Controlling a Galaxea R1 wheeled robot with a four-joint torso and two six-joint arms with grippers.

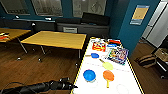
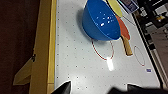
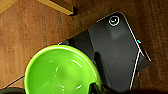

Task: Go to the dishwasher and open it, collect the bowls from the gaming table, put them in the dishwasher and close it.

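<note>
The gaming table (image 1: 82, 62) with its white top and yellow sides stands ahead to the right. A blue bowl (image 1: 89, 75) rests on its near left part, and in the left wrist view this blue bowl (image 2: 101, 21) sits by a red circle marking. My left gripper (image 1: 71, 86) hangs at the table's left edge, short of the bowl. It is open (image 2: 96, 90), with nothing between its dark fingertips. My right gripper (image 3: 96, 88) is shut on the rim of a light green bowl (image 3: 61, 72), held above the wooden floor and my dark base. The dishwasher is out of view.
An orange paddle (image 1: 108, 75), a yellow-green paddle (image 1: 107, 65), a small blue paddle (image 1: 94, 55) and board game boxes (image 1: 118, 55) lie on the gaming table. A yellow-wood table (image 1: 56, 39) stands to the left. A blue pillar (image 1: 135, 25) and a bag (image 1: 146, 60) are at right.
</note>
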